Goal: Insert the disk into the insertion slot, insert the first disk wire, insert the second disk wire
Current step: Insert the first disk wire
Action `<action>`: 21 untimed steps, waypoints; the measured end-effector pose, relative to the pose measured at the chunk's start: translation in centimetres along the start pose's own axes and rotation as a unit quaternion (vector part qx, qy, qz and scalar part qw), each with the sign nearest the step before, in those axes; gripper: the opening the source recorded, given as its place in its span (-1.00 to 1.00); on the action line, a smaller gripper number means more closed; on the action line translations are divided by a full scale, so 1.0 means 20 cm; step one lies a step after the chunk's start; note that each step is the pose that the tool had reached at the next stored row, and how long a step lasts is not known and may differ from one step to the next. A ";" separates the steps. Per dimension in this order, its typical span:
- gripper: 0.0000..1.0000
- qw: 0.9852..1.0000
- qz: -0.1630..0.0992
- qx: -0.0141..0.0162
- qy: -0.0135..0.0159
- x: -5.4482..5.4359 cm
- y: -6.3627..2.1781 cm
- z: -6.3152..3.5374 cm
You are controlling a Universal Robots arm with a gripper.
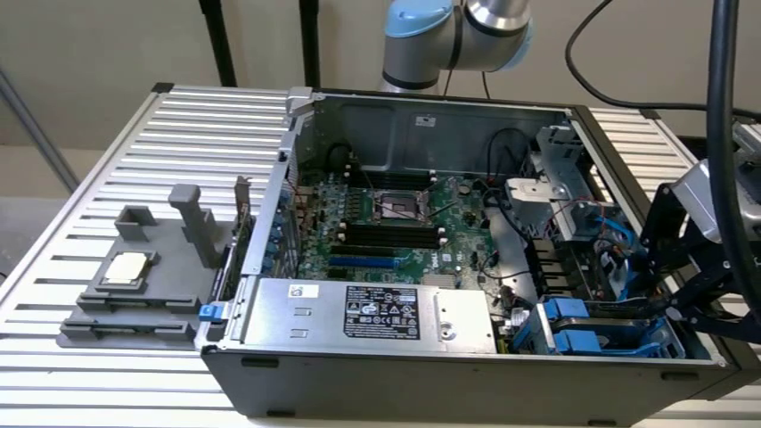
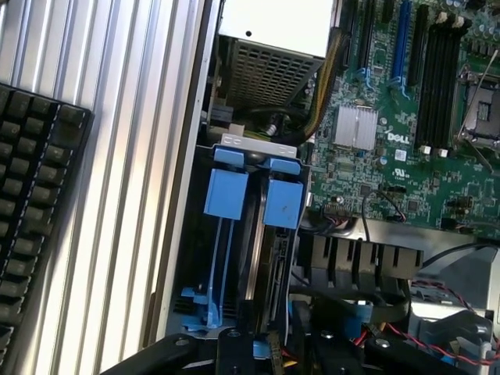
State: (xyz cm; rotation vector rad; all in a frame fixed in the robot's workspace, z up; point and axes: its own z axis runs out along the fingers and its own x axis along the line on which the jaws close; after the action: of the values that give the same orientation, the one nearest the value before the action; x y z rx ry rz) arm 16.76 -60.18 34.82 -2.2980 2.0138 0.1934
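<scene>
The disk (image 2: 258, 250) stands edge-on inside the insertion slot (image 2: 186, 258), a grey metal bay in the case corner at the exterior view's lower right. Its blue carrier bracket (image 2: 251, 197) shows as two blue tabs with rails running down beside the disk; the same bracket (image 1: 580, 326) is seen in the exterior view. My gripper (image 1: 668, 308) hangs just over the bay's outer end, its black body (image 2: 273, 351) close to the disk's rear. Blue cables (image 1: 614, 246) and red and black wires (image 2: 437, 312) lie loose next to the bay.
A silver power supply box with a black label (image 1: 380, 312) fills the case front beside the bay. The green motherboard (image 1: 393, 223) lies behind it. A grey fixture (image 1: 131, 285) sits on the slatted table (image 1: 107, 160), and a black keyboard (image 2: 31, 211) lies outside the case wall.
</scene>
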 end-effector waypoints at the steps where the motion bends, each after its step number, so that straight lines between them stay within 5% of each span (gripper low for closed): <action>1: -0.33 1.000 -0.001 0.000 -0.001 0.00 0.000 0.002; 21: -0.33 1.000 -0.010 0.002 -0.015 0.01 -0.017 0.020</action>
State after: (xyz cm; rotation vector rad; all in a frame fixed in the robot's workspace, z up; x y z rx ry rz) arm 17.10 -60.18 34.40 -2.2985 1.9751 0.2203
